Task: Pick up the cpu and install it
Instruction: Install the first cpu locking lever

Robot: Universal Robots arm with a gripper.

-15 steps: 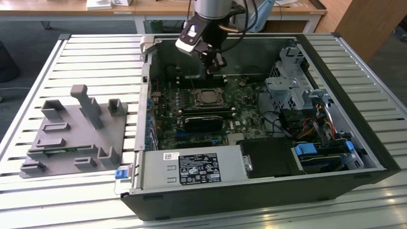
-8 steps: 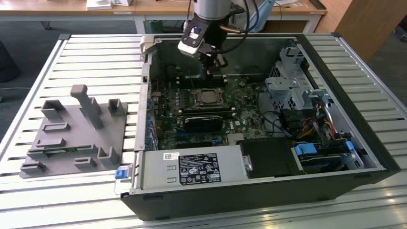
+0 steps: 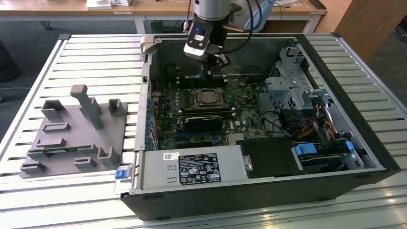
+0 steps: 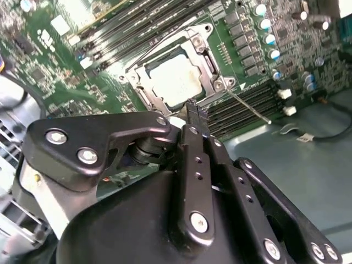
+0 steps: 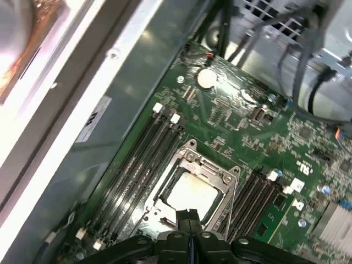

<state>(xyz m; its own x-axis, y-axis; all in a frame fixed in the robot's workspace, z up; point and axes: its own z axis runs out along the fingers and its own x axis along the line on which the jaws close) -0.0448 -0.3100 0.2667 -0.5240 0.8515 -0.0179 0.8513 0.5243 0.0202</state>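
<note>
Hand [image 4: 195,113] clenched, empty | cpu [image 4: 175,78] apparently seated in socket [image 4: 212,69], just beyond fingertips

Exterior view: high, angled down from the near side, taking in the whole open computer case [image 3: 254,124] on a slatted table [image 3: 95,52], grey tray [image 3: 73,136] on the exterior view's left, arm descending at the far side. Second wrist view: very close, looking along the black gripper [image 4: 196,113], fingers pressed together, down onto the green motherboard [image 4: 55,71]. First wrist view: close, steeply down past the fingertips. Shared across all three: the socket holding the cpu [image 3: 206,98] [image 4: 175,78] [image 5: 190,193], flanked by memory slots [image 5: 140,159].
</note>
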